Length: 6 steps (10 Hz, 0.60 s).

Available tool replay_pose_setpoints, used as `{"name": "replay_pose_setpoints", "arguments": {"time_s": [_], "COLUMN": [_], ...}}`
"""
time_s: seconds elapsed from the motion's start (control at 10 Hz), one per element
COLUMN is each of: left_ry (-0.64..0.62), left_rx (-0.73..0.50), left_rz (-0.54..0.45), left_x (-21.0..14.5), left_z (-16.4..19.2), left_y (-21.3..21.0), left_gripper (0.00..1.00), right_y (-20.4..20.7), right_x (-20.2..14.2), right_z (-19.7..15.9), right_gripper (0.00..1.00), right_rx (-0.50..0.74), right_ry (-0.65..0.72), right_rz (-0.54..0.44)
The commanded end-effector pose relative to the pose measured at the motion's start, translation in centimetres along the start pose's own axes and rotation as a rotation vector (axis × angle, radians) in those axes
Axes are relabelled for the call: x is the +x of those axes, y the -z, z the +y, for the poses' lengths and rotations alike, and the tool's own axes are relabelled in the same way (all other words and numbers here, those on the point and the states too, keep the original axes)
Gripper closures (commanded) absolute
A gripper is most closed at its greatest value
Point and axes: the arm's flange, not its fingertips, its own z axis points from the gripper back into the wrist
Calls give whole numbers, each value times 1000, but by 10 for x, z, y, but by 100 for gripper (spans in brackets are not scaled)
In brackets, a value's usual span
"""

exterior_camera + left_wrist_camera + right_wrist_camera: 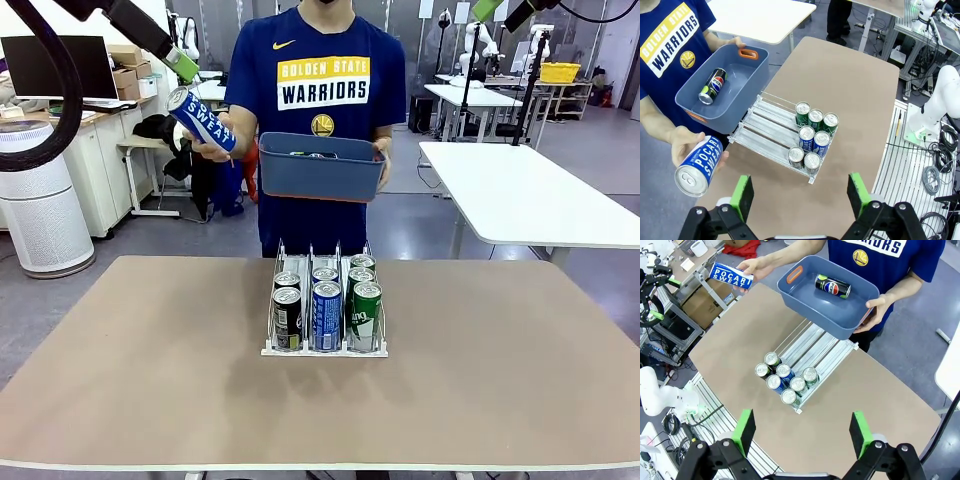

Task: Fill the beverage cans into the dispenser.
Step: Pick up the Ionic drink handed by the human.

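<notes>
Both pincers hang wide open and empty. Your left gripper (pixel 800 200) is high at the far left, near the blue can (pixel 696 167) that the person's hand (pixel 682 145) offers, and your right gripper (pixel 802 432) is high at the far right. If you close off-centre on that tilted can, it may slip and drop onto the table's far left edge or the floor.
</notes>
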Motion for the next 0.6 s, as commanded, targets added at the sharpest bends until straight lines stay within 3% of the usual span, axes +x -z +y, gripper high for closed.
{"name": "replay_pose_setpoints", "arguments": {"time_s": [0.0,0.2,0.5], "left_ry": [-5,0,19], "left_rx": [1,0,175], "left_rz": [10,0,144], "left_x": [-1,0,-8], "left_z": [-1,0,31], "left_y": [-1,0,2], "left_gripper": [0,0,0], "right_y": [0,0,0], "right_x": [0,0,0], "right_z": [0,0,0], "right_gripper": [0,0,0], "right_rx": [0,0,0], "right_ry": [0,0,0], "right_rz": [0,0,0]}}
